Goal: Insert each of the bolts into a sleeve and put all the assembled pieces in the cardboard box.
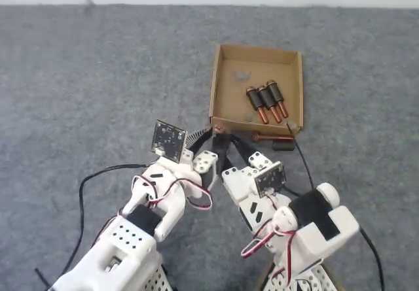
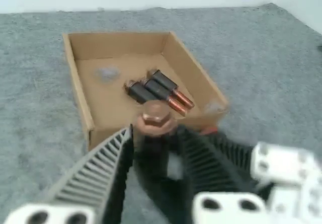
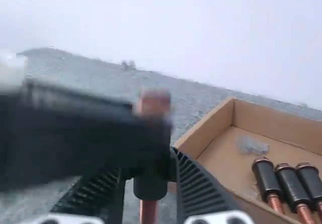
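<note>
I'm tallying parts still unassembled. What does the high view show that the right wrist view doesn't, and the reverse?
High view adds: a loose bolt and loose sleeve on the carpet outside the cardboard box. Right wrist view adds: the held piece close up, bolt shank poking from its sleeve, in the right gripper. Shared: the box and three assembled pieces inside.
</note>
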Controlling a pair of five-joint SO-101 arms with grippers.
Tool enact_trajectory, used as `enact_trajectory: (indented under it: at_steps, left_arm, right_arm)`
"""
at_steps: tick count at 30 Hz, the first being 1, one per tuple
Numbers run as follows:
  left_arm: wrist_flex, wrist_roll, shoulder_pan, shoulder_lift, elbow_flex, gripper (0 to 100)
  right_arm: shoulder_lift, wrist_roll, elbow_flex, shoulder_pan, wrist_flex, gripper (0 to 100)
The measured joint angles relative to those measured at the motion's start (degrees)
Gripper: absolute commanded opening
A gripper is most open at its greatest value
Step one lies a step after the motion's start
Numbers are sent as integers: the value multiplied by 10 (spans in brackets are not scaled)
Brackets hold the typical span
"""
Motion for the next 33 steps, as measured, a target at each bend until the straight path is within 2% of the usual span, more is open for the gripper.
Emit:
enact_trajectory:
  at_steps: [12, 18, 22, 30, 33]
  left_arm:
    - [0, -1, -18, 0, 9, 242]
    - [1, 47, -18, -15, 9, 242]
    - [33, 52, -18, -93, 10, 242]
    - [196, 53, -18, -376, 60, 242]
    - [225, 53, -25, -425, 59, 242]
  right_arm:
    - [1, 1, 0, 4, 0, 6]
    - [1, 1, 0, 4, 0, 6]
    - [1, 1, 0, 4, 4, 6]
    - [1, 1, -1, 4, 33, 6]
    - [1, 1, -2, 4, 33, 6]
